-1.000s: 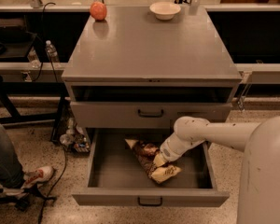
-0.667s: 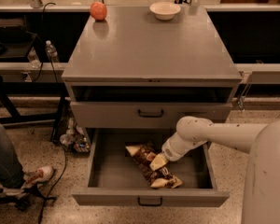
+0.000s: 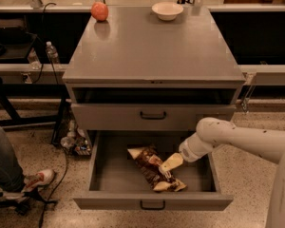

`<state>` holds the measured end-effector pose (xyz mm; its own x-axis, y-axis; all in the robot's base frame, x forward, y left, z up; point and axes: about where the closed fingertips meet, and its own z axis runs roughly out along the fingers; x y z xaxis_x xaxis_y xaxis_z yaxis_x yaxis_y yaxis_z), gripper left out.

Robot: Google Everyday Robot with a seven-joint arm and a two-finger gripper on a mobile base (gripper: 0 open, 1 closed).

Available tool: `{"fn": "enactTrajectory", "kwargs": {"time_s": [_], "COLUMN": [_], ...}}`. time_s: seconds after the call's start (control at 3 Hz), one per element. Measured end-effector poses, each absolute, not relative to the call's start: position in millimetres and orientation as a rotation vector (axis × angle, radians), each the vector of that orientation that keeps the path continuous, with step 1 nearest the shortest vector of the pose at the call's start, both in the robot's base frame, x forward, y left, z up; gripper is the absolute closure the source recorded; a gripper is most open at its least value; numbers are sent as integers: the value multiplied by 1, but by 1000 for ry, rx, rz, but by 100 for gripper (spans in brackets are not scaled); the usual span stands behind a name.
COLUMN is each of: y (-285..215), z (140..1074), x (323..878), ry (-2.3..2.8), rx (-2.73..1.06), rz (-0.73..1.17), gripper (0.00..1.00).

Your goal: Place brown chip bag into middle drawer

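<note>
The brown chip bag [image 3: 146, 161] lies flat inside the open middle drawer [image 3: 109, 202]. The gripper [image 3: 167, 169] sits on the bag; its state cannot be determined. Placement appears nearly complete; only arm withdrawal remains.

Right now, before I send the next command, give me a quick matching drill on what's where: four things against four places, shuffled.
Things:
1. brown chip bag
2. orange fruit
3. white bowl
4. pincer

Places:
A. back right of the cabinet top
B. lying flat on the floor of the pulled-out middle drawer
C. down inside the drawer, right at the bag
D. back left of the cabinet top

Pairs: 1-B, 2-D, 3-A, 4-C
</note>
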<state>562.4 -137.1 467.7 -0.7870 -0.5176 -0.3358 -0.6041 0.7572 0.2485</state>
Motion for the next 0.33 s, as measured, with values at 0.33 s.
{"fn": "enactTrajectory", "kwargs": {"time_s": [0.33], "y": [-182], "z": [475], "x": [569], "ry": [2720], "rx": [-758], "rz": [493], "gripper": [0]}}
